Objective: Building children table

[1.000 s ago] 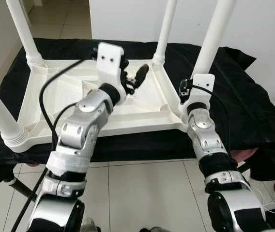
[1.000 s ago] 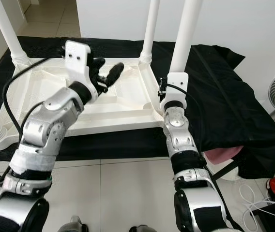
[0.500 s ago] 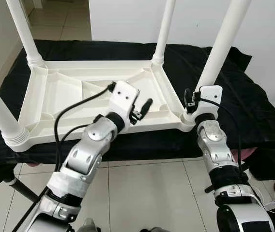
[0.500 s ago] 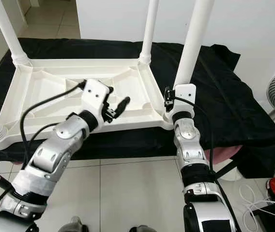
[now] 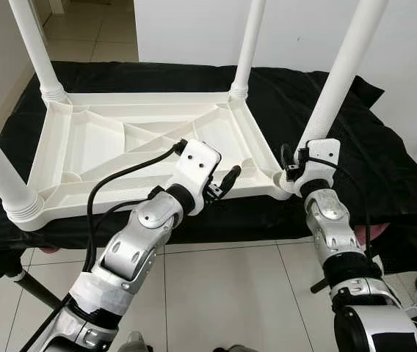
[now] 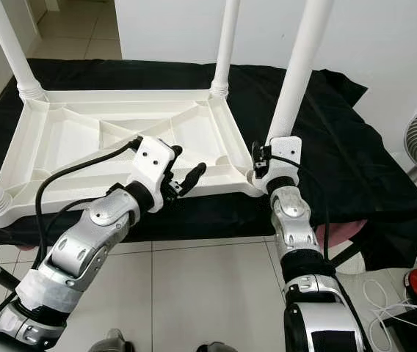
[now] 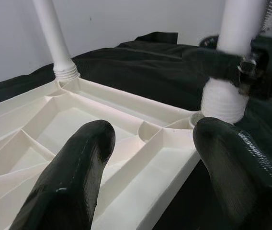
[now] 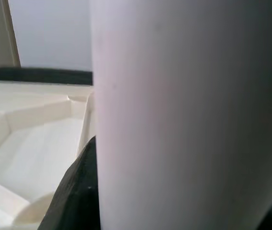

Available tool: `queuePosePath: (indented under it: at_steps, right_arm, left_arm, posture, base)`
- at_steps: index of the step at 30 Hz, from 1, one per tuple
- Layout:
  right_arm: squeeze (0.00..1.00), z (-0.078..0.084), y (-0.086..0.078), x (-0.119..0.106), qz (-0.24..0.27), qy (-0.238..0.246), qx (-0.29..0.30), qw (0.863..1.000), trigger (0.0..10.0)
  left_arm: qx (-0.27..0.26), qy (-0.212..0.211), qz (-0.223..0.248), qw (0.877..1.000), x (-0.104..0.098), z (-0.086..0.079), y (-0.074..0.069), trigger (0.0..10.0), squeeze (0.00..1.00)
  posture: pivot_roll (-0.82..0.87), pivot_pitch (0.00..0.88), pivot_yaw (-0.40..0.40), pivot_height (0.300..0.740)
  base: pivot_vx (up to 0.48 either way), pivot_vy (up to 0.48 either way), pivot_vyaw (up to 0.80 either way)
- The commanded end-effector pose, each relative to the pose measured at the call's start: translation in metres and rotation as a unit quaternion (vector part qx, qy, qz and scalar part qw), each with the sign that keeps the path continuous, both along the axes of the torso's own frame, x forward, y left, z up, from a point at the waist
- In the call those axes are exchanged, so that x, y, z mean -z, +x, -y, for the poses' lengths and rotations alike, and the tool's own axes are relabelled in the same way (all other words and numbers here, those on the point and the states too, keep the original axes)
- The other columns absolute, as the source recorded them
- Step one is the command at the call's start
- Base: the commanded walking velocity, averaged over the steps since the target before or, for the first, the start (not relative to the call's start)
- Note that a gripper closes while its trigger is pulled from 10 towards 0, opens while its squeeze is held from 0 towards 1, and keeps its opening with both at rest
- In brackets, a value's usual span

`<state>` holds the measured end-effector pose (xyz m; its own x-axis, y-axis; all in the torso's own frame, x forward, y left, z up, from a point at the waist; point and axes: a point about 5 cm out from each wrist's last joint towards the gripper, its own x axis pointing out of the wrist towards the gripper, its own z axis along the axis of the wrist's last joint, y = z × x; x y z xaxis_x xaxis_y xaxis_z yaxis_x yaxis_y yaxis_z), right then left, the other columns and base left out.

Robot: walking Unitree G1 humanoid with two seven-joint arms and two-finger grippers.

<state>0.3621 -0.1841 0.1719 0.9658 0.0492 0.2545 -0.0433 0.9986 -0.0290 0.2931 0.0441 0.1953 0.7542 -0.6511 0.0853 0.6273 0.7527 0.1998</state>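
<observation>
The right gripper [image 5: 291,163] grasps the near right leg [image 5: 338,88] of the upturned white table [image 5: 120,139]; the left gripper [image 7: 150,158] has its fingers [image 7: 73,177] released.

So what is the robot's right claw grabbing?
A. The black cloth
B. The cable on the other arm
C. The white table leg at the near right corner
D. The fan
C. The right claw sits at the bottom of the white table leg at the near right corner of the upside-down table, and the right wrist view shows that leg right between its black fingers.
</observation>
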Motion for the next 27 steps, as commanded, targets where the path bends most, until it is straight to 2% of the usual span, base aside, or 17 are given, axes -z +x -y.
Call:
queuePosePath:
  at_steps: [1, 4, 6, 7, 8, 9, 11, 14, 15, 16, 17, 18, 27]
  right_arm:
    - [0.0, 0.004, 0.0, -0.013, 0.026, 0.032, -0.001, 0.999, 10.0]
    - [0.0, 0.005, 0.0, -0.014, 0.029, 0.039, -0.001, 0.999, 10.0]
    - [0.0, 0.008, 0.0, -0.017, 0.033, 0.042, 0.006, 0.999, 10.0]
    - [0.0, 0.012, -0.001, -0.019, 0.039, 0.04, 0.011, 0.998, 10.0]
    - [0.0, 0.012, -0.001, -0.019, 0.039, 0.04, 0.011, 0.998, 10.0]
    - [0.0, 0.015, -0.002, -0.022, 0.043, 0.041, 0.013, 0.998, 10.0]
    - [0.0, 0.017, -0.003, -0.023, 0.046, 0.042, 0.015, 0.998, 10.0]
    - [0.0, 0.021, -0.006, -0.027, 0.057, 0.045, 0.017, 0.997, 10.0]
    - [0.0, 0.021, -0.006, -0.027, 0.057, 0.045, 0.017, 0.997, 10.0]
    - [0.0, 0.022, -0.008, -0.028, 0.059, 0.046, 0.017, 0.997, 10.0]
    - [0.0, 0.022, -0.008, -0.028, 0.059, 0.046, 0.017, 0.997, 10.0]
    - [0.0, 0.022, -0.008, -0.027, 0.058, 0.044, 0.018, 0.997, 10.0]
    - [0.0, 0.026, -0.012, -0.027, 0.056, 0.038, 0.026, 0.997, 10.0]
  left_arm:
    - [0.099, 0.038, -0.014, 0.994, 0.005, 0.012, -0.007, 10.0, 0.0]
    - [0.099, 0.042, -0.016, 0.994, 0.006, 0.013, -0.007, 10.0, 0.0]
    - [0.1, 0.052, -0.029, 0.993, 0.009, 0.015, -0.004, 10.0, 0.0]
    - [0.099, 0.064, -0.057, 0.991, 0.015, 0.016, 0.0, 10.0, 0.0]
    - [0.099, 0.064, -0.057, 0.991, 0.015, 0.016, 0.0, 10.0, 0.0]
    - [0.092, 0.086, -0.074, 0.989, 0.021, 0.016, 0.006, 10.0, 1.0]
    - [0.086, 0.101, -0.084, 0.988, 0.025, 0.016, 0.01, 10.0, 1.0]
    - [0.052, 0.163, -0.104, 0.98, 0.041, 0.013, 0.024, 10.0, 1.0]
    - [0.052, 0.163, -0.104, 0.98, 0.041, 0.013, 0.024, 10.0, 1.0]
    - [0.039, 0.183, -0.109, 0.976, 0.046, 0.012, 0.03, 10.0, 0.92]
    - [0.037, 0.186, -0.111, 0.976, 0.047, 0.012, 0.031, 10.0, 0.92]
    - [0.036, 0.193, -0.111, 0.974, 0.049, 0.012, 0.033, 10.0, 0.0]
    - [0.044, 0.222, -0.112, 0.968, 0.052, 0.015, 0.041, 10.0, 0.0]
  posture:
    - [0.06, 0.046, -0.052, 0.74]
    - [0.06, 0.046, -0.052, 0.74]
    - [0.06, 0.055, -0.049, 0.74]
    - [0.05, 0.057, -0.048, 0.74]
    - [0.05, 0.057, -0.048, 0.74]
    - [0.05, 0.059, -0.045, 0.74]
    - [0.05, 0.059, -0.045, 0.74]
    - [0.05, 0.059, -0.041, 0.74]
    - [0.05, 0.059, -0.041, 0.74]
    - [0.04, 0.057, -0.038, 0.74]
    - [0.04, 0.057, -0.038, 0.74]
    - [0.04, 0.056, -0.035, 0.74]
    - [0.03, 0.054, -0.023, 0.74]
  base:
    - [0.0, 0.0, 0.0]
    - [0.0, 0.0, 0.0]
    - [0.0, 0.0, 0.0]
    - [0.0, 0.0, 0.0]
    - [0.0, 0.0, 0.0]
    - [0.0, 0.0, 0.0]
    - [0.0, 0.0, 0.0]
    - [0.0, 0.0, 0.0]
    - [0.0, 0.0, 0.0]
    - [0.0, 0.0, 0.0]
    - [0.0, 0.0, 0.0]
    - [0.0, 0.0, 0.0]
    - [0.0, 0.0, 0.0]
